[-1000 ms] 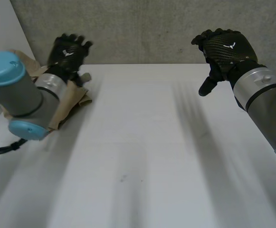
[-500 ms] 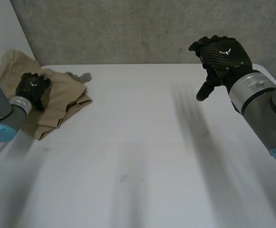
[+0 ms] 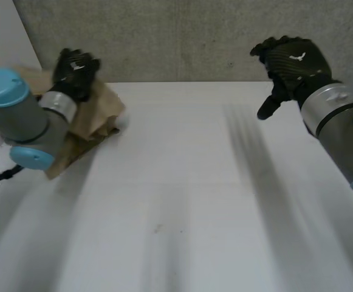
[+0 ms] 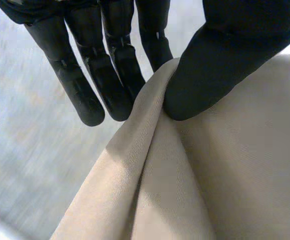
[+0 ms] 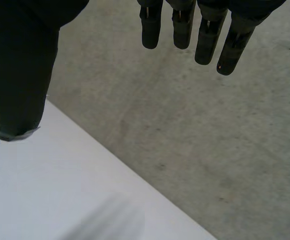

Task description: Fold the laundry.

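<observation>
Two black robot hands are pictured over a white table (image 3: 182,194) set against a grey concrete wall (image 3: 176,36). A tan garment (image 3: 100,109) is bunched at the table's far left corner and is partly hidden by the left arm (image 3: 24,118), whose grey joint and light-blue cap cross in front of it. The left hand (image 3: 74,68) is holding up the far part of the garment, close to the wall. In the left wrist view, a raised fold of the tan cloth is shown pinched between the thumb (image 4: 224,65) and the fingers (image 4: 110,80), with the fabric falling away beneath the palm in smooth creases. The right hand (image 3: 293,61) is held in the air above the table's far right side, well apart from the garment. In the right wrist view its fingers (image 5: 182,25) are shown straight and set apart from the thumb (image 5: 17,65), and nothing is gripped by them. The table's edge and the wall are seen beyond the fingertips.
</observation>
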Tool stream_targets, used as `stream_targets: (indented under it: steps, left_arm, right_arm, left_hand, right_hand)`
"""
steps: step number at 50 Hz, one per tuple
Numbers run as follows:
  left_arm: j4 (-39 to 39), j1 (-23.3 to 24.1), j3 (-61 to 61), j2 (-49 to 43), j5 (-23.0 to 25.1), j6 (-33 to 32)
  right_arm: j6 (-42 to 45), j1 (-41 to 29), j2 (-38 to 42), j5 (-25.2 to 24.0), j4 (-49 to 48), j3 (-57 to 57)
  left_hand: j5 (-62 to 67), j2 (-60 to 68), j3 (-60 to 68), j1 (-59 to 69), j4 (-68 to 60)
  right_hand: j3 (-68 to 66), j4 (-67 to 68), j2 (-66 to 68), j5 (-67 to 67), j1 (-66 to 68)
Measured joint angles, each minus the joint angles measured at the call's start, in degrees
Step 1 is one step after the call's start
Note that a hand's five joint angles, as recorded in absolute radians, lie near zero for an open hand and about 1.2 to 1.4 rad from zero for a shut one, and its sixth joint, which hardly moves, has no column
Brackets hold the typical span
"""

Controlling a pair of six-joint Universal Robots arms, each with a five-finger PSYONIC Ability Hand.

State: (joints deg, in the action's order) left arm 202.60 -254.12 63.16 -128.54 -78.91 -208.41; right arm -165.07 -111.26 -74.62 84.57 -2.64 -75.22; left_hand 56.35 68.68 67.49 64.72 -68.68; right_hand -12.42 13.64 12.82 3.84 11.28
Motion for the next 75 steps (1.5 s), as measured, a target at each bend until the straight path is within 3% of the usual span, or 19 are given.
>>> stream_targets:
  steps: [2,5,8,11,12,13,14,15,16,17,18,22,26,31,40,47,67,72,75]
  left_arm:
    - [-0.3,2.8,2.6,2.9,-0.1,2.9]
    - [-1.8,12.3,8.7,9.6,-0.4,12.5]
    - [-2.6,17.7,11.1,11.6,-0.6,18.1]
    - [-3.8,26.6,13.2,11.0,-0.8,26.4]
    - [-4.0,27.8,13.2,10.5,-0.8,27.3]
    - [-4.0,27.8,13.2,10.5,-0.8,27.3]
    - [-4.4,30.8,12.9,8.8,-0.9,29.5]
    - [-4.6,32.2,12.6,7.7,-0.9,30.4]
    - [-4.8,32.9,12.3,7.0,-1.0,30.7]
    - [-5.0,33.4,12.1,6.6,-1.0,31.0]
    - [-5.5,34.0,11.6,5.7,-1.1,31.2]
    - [-6.6,33.9,10.9,5.1,-1.3,31.0]
    - [-8.0,30.9,11.6,6.9,-1.5,29.5]
    - [-9.5,24.3,15.3,12.2,-2.9,26.5]
    - [-10.7,16.4,21.6,16.8,-9.9,24.6]
    - [-12.9,15.1,26.0,16.5,-12.7,23.8]
    - [-13.6,16.1,31.0,10.1,-12.6,19.8]
    - [-13.4,16.4,29.1,6.4,-12.7,19.1]
    - [-13.0,16.6,27.4,4.3,-12.6,17.7]
  right_arm:
    - [0.0,0.9,-0.2,0.0,0.0,0.3]
    - [-0.1,3.2,-0.8,0.0,0.0,1.2]
    - [-0.2,4.7,-1.2,0.0,0.0,1.7]
    - [-0.2,6.6,-1.7,-0.1,0.1,2.4]
    - [-0.2,6.7,-1.7,-0.1,0.1,2.4]
    - [-0.2,6.7,-1.7,-0.1,0.1,2.4]
    - [-0.2,7.4,-1.8,-0.1,0.1,2.7]
    - [-0.2,7.7,-1.8,-0.2,0.1,2.7]
    - [-0.1,7.8,-1.8,-0.2,0.1,2.7]
    - [-0.1,7.9,-1.8,-0.2,0.1,2.8]
    - [-0.1,8.0,-1.8,-0.3,0.2,2.8]
    - [0.0,8.1,-1.8,-0.4,0.2,2.8]
    - [0.6,7.9,-1.6,-1.1,0.5,2.8]
    - [3.6,7.3,0.1,-3.2,2.6,2.8]
    - [15.0,5.1,6.8,-4.8,8.8,3.7]
    - [20.8,2.3,11.6,-5.0,9.9,4.1]
    - [42.8,-0.1,28.4,-7.1,9.5,15.5]
    - [45.3,0.0,30.9,-9.1,9.5,17.3]
    - [45.6,0.0,31.5,-9.7,9.6,17.8]
  left_hand:
    - [0.0,0.0,0.0,0.0,0.0]
    - [0.0,0.0,0.1,0.0,-0.2]
    - [0.0,0.0,0.2,0.0,-0.2]
    - [0.0,-1.1,-0.3,-0.1,1.1]
    - [-6.9,-8.6,-7.6,-8.2,8.6]
    - [-6.9,-8.6,-7.6,-8.2,8.6]
    - [-18.9,-22.0,-20.7,-22.0,20.7]
    - [-38.5,-41.4,-39.7,-43.9,40.2]
    - [-38.5,-41.4,-39.7,-43.9,40.2]
    - [-49.2,-51.4,-49.7,-52.6,51.6]
    - [-50.3,-52.5,-50.9,-53.1,52.7]
    - [-53.7,-56.4,-54.8,-53.7,56.6]
    - [-53.7,-56.4,-54.8,-53.7,56.6]
    - [-53.7,-56.4,-54.8,-53.7,56.6]
    - [-53.7,-56.4,-54.8,-53.6,56.6]
    - [-53.7,-56.4,-54.8,-53.6,56.6]
    - [-52.6,-54.4,-53.3,-50.1,54.4]
    - [-40.6,-42.6,-42.1,-38.0,43.1]
    - [-23.0,-24.2,-23.9,-19.6,24.9]
  right_hand:
    - [0.0,0.0,0.0,0.0,0.0]
    - [0.0,0.0,0.0,0.0,0.0]
    - [0.0,0.0,0.0,0.0,0.0]
    - [0.0,0.0,0.0,0.0,0.0]
    - [0.0,0.0,0.0,0.0,0.0]
    - [0.0,0.0,0.0,0.0,0.0]
    - [0.0,0.0,0.0,0.0,0.0]
    - [0.0,0.0,0.0,0.0,0.0]
    - [0.0,0.0,0.0,0.0,0.0]
    - [0.0,0.0,0.0,0.0,0.0]
    - [0.0,0.0,0.0,0.0,0.0]
    - [0.0,0.0,0.0,0.0,0.0]
    - [0.0,0.0,0.0,0.0,0.0]
    - [0.0,0.0,0.0,0.0,0.0]
    - [0.0,0.0,0.0,0.0,0.0]
    - [0.0,0.0,0.0,0.0,0.0]
    - [0.0,0.0,0.0,0.0,0.0]
    - [-1.0,0.8,0.9,0.8,1.0]
    - [-10.6,9.6,10.4,8.9,9.4]
